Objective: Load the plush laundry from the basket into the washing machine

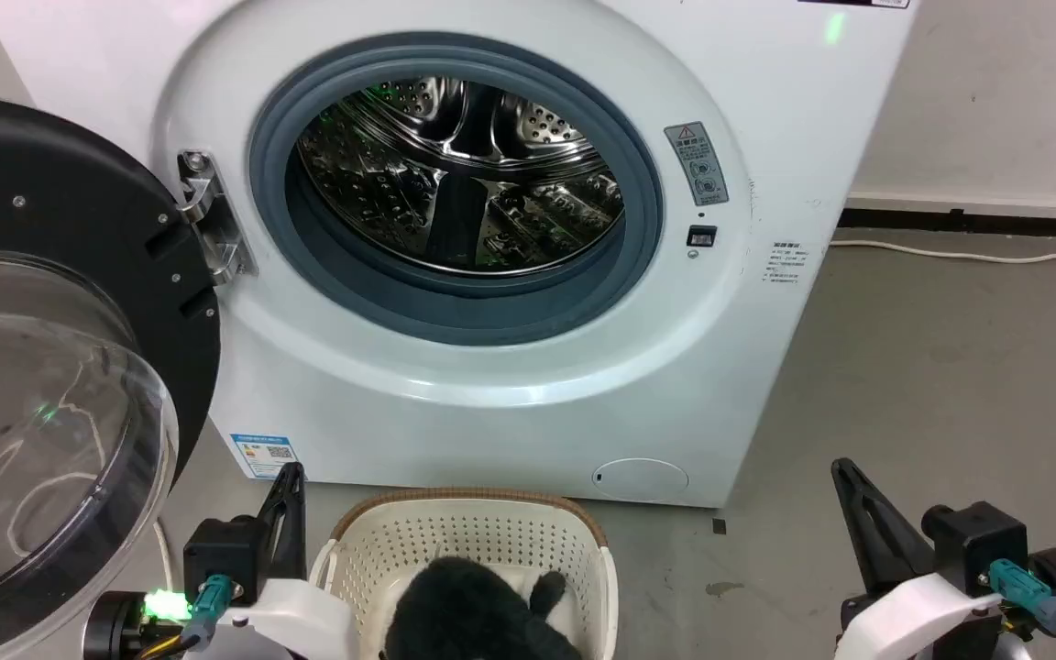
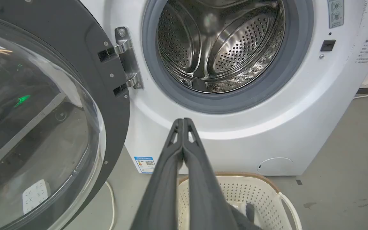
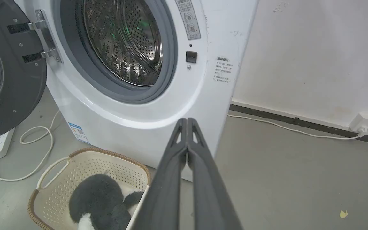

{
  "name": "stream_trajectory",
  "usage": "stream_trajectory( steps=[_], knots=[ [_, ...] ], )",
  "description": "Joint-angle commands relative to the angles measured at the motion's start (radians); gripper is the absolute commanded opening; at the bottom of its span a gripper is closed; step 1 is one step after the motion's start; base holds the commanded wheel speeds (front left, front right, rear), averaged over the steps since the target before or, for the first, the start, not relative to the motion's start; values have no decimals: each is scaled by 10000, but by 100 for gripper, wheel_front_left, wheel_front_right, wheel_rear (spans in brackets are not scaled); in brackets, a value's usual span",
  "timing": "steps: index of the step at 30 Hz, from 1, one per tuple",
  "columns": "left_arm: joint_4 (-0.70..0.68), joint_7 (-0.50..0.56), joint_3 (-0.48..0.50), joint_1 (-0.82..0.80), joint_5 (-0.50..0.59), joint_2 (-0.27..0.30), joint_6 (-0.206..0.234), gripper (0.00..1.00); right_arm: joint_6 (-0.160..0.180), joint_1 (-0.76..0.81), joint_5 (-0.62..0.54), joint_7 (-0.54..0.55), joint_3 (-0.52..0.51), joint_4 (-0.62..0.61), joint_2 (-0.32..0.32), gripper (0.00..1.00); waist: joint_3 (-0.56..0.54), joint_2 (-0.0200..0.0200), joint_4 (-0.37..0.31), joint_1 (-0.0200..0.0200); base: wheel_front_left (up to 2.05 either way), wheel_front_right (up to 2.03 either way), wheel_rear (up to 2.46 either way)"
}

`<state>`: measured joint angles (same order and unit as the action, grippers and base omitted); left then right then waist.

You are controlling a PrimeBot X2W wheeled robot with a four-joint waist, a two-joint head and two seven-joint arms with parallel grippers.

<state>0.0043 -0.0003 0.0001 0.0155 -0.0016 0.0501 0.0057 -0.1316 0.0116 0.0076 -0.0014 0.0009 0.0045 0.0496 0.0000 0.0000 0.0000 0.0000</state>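
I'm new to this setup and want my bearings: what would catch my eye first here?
The white washing machine stands in the middle, its shiny steel drum empty and its clear door swung open to the left. On the floor before it sits a cream basket holding a black plush. The left gripper and right gripper hang either side, both shut and empty.

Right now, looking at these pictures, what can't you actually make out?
- Plush laundry: the head view's bottom edge cuts it off; the left hand covers most of it in the left wrist view.
- Basket: its near half is cut off there too.
- Warning sticker on the washing machine: print too small to read.
- Door: the head view's left edge crops it.
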Motion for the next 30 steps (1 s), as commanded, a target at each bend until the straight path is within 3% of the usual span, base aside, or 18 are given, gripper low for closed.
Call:
stream_trajectory(
  steps=[1,30],
  knots=[
    [-43,3,-1,-155,16,1,-57,0,9,-116,-76,14,-9,-45,6,0,0,0,0,0,0,0,0],
    [-43,3,-1,-155,16,1,-57,0,9,-116,-76,14,-9,-45,6,0,0,0,0,0,0,0,0]
  ],
)
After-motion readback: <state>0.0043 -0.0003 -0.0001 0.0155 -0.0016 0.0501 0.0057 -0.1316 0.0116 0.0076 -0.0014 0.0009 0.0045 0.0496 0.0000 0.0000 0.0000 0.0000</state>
